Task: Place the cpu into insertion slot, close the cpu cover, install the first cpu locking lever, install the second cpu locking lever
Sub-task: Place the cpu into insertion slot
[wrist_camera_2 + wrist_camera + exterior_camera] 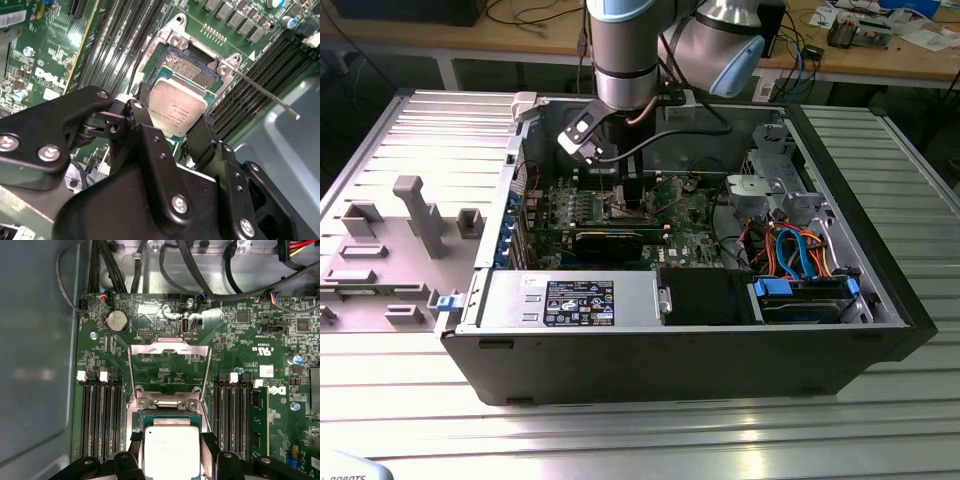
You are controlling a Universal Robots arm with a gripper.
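Green motherboard [690, 215] lies flat inside the open computer case [670, 350], which rests on a ribbed metal table [620, 440].

Exterior view: the arm [625, 50] reaches straight down into the case, with the gripper [625, 200] low over the middle of the board.

Second wrist view: the black fingers [142, 107] are clamped on the cpu [177, 112] by two opposite edges, silvery top upward. This hold is judged to keep the contact face untouched. The chip hangs just over the insertion slot [192, 70], covering the nearer part and leaving the far pin field exposed. It looks slightly tilted, and I judge it not seated. One locking lever [265, 95] stands swung out, free of the socket, so access is clear.

First wrist view: the cpu cover [169, 344] stands raised on its hinge beyond the slot, leaving the socket open to receive the chip. Memory slots [102, 415] flank the socket on both sides, apart from it. The cpu lies squarely between the two fingers, its edges roughly parallel to the socket rim.
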